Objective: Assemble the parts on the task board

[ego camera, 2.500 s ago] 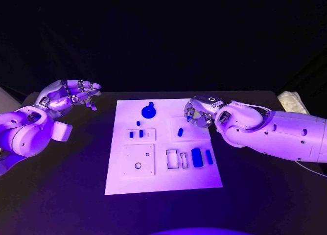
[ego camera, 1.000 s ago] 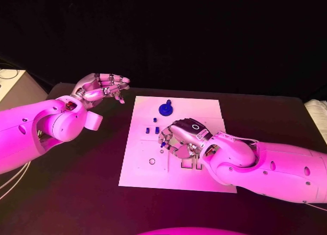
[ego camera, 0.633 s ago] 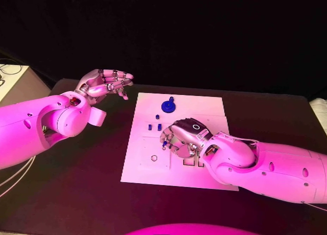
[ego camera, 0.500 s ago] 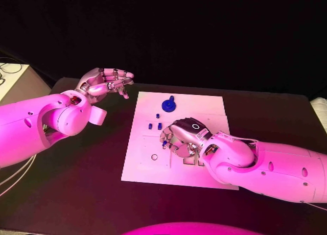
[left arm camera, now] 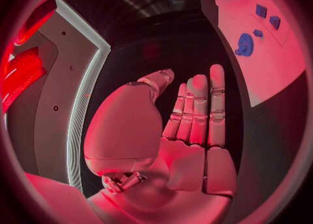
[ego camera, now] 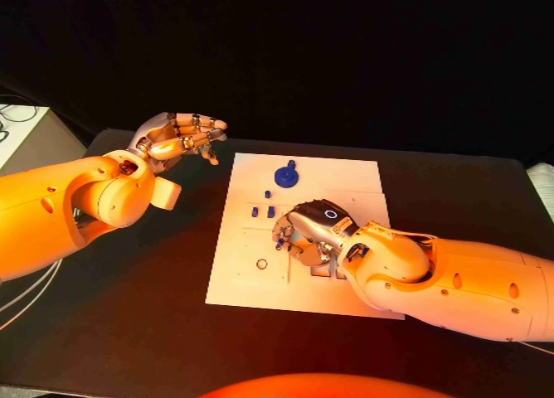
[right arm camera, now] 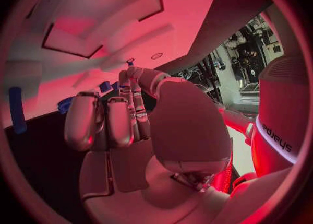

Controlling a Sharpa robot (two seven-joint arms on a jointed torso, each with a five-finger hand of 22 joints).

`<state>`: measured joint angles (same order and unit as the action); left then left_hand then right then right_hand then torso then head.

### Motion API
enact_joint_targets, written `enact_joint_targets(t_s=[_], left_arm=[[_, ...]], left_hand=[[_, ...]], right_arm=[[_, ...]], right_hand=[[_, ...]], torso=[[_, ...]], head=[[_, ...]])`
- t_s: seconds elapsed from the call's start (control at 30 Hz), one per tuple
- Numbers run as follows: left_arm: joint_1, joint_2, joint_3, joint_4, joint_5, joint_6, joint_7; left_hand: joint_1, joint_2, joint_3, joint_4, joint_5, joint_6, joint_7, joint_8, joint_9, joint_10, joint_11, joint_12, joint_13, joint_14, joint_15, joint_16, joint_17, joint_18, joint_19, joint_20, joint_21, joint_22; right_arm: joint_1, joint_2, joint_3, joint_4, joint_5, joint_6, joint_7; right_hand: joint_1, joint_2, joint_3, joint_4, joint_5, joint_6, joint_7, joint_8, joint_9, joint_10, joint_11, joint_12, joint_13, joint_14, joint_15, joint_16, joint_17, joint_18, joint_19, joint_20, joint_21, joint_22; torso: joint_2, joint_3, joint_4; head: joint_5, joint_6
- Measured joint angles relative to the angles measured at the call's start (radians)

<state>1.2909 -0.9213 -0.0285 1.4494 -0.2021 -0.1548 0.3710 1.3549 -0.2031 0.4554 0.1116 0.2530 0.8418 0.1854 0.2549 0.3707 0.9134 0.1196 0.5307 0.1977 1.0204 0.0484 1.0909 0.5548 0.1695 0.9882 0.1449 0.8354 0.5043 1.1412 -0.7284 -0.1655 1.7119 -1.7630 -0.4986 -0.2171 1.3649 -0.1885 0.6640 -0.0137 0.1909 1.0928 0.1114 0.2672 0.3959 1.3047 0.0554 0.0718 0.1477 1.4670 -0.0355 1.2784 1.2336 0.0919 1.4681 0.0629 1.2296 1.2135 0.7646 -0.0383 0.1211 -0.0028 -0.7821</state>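
You've got the right hand (ego camera: 307, 236) pinching a small blue part (ego camera: 279, 243) over the small round hole in the white board's (ego camera: 337, 179) square plate, while the left hand (ego camera: 182, 138) floats empty, fingers loosely curled, beside the board over the bench (ego camera: 133, 290).

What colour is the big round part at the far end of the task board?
Blue: the round part on the white task board shows best in the head view.

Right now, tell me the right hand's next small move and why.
Probably open the right hand slightly over the task board. It lies low over the board's middle with a small blue part at its fingertips; whether it holds that part is unclear. The left hand hovers off the board, holding nothing.
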Motion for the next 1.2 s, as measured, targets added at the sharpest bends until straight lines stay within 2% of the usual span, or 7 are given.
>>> enact_joint_targets(t_s=[1.1, 1.2], left_arm=[[0.0, -0.002, 0.0, 0.0, 0.001, 0.002, -0.003], [0.0, -0.002, 0.0, 0.0, 0.001, 0.002, -0.004]], left_hand=[[0.0, 0.0, 0.0, 0.0, 0.0, 0.0, 0.0, 0.004, 0.0, 0.0, 0.0, 0.0, -0.002, 0.0, 0.0, 0.0, 0.001, 0.0, 0.0, 0.0, 0.0, -0.001], [0.0, 0.0, 0.0, 0.0, 0.0, 0.0, 0.0, 0.004, 0.0, 0.0, 0.0, 0.0, -0.001, 0.0, 0.0, 0.0, 0.001, 0.0, 0.0, 0.0, 0.0, -0.001]], right_arm=[[-0.009, 0.021, -0.004, -0.015, -0.033, 0.035, -0.012], [-0.008, 0.023, -0.005, -0.016, -0.035, 0.04, -0.012]], right_hand=[[-0.003, -0.003, 0.003, -0.003, 0.003, -0.001, 0.0, 0.0, 0.001, 0.005, -0.005, 0.001, 0.0, 0.001, 0.001, 0.0, -0.008, 0.0, 0.0, 0.0, 0.0, -0.002], [-0.025, -0.008, -0.001, 0.001, 0.0, -0.006, 0.002, 0.0, 0.007, 0.006, -0.005, -0.001, 0.0, 0.001, 0.001, 0.0, -0.016, 0.0, 0.0, 0.0, -0.005, -0.005]], torso=[[0.0, 0.0, 0.0003], [0.0, 0.0, 0.0002]], head=[[0.005, -0.013], [0.005, -0.013]])
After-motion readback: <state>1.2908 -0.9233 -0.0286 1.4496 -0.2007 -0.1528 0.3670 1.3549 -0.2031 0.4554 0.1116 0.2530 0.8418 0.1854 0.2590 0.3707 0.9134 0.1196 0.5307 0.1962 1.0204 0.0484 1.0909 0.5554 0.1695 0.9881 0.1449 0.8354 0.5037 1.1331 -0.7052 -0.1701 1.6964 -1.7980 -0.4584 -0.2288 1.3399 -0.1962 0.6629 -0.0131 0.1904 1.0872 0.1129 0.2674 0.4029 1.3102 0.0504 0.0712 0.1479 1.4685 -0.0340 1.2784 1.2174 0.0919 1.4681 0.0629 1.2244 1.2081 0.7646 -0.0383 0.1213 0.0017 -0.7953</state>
